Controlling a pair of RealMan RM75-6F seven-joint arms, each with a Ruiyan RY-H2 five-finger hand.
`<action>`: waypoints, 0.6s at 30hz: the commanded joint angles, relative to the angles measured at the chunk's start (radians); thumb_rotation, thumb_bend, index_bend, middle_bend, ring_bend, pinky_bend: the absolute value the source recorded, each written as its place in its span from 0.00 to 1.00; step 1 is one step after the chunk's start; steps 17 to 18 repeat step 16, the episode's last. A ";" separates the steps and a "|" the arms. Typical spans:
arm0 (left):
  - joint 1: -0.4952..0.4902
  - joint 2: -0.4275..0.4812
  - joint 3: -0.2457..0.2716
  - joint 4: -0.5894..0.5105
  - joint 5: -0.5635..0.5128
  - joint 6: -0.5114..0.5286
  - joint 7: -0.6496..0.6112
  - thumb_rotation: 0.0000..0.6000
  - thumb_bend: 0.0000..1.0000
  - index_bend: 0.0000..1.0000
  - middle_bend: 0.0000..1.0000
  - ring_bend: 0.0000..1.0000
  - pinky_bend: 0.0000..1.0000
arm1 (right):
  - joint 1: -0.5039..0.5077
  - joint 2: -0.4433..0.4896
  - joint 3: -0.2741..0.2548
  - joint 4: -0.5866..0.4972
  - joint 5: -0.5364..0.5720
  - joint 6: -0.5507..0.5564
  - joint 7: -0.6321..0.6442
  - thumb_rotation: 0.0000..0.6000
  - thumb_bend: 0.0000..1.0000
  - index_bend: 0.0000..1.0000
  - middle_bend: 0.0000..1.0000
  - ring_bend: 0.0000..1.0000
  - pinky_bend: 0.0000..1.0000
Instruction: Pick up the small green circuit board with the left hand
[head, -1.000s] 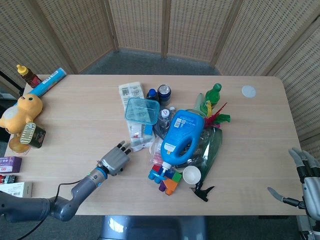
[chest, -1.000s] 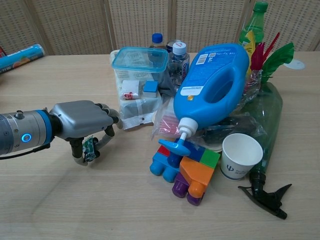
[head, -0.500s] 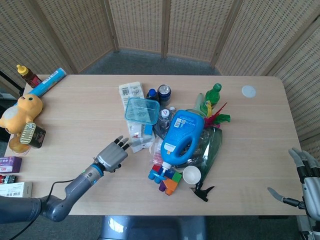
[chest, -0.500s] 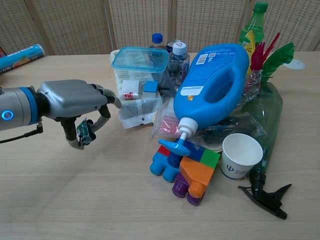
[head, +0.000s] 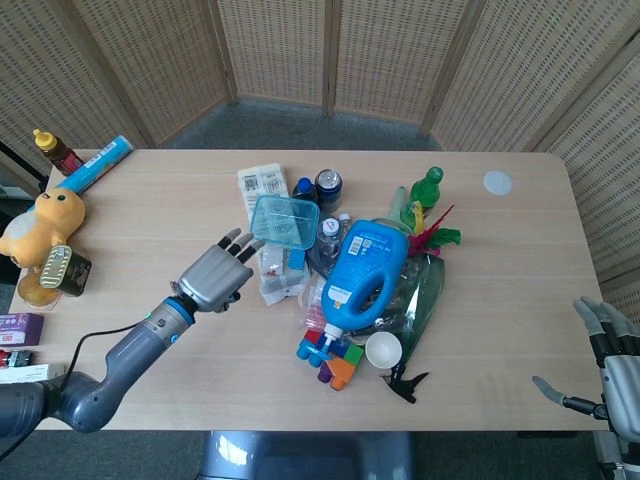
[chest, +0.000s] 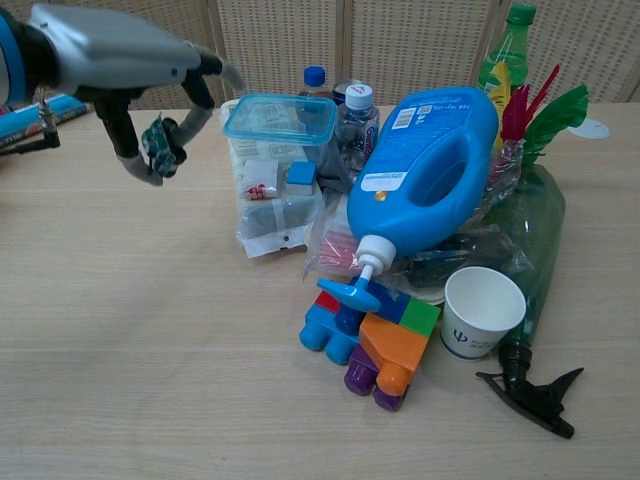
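Small green circuit board (chest: 157, 143) pinched in left hand (chest: 120, 70) fingers (chest: 135, 165), above table.

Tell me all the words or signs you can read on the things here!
Paper cup: a small dark logo, no words I can read.
Blue detergent jug: a white label near the neck, print too small to read.
White packet: square codes, too blurred to read.
Blue tube: printing too blurred to read.
Nothing else is readable.
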 joint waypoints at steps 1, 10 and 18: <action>-0.034 0.061 -0.040 -0.044 -0.031 0.008 0.016 1.00 0.02 0.61 0.00 0.00 0.00 | 0.000 -0.001 -0.001 -0.001 -0.003 0.001 -0.003 0.67 0.00 0.00 0.00 0.00 0.00; -0.086 0.160 -0.083 -0.112 -0.083 0.017 0.036 1.00 0.02 0.60 0.00 0.00 0.00 | -0.001 -0.002 -0.004 -0.004 -0.009 0.001 -0.007 0.67 0.00 0.00 0.00 0.00 0.00; -0.100 0.170 -0.086 -0.123 -0.096 0.028 0.033 1.00 0.02 0.58 0.00 0.00 0.00 | -0.001 -0.002 -0.005 -0.002 -0.010 0.001 -0.006 0.67 0.00 0.00 0.00 0.00 0.00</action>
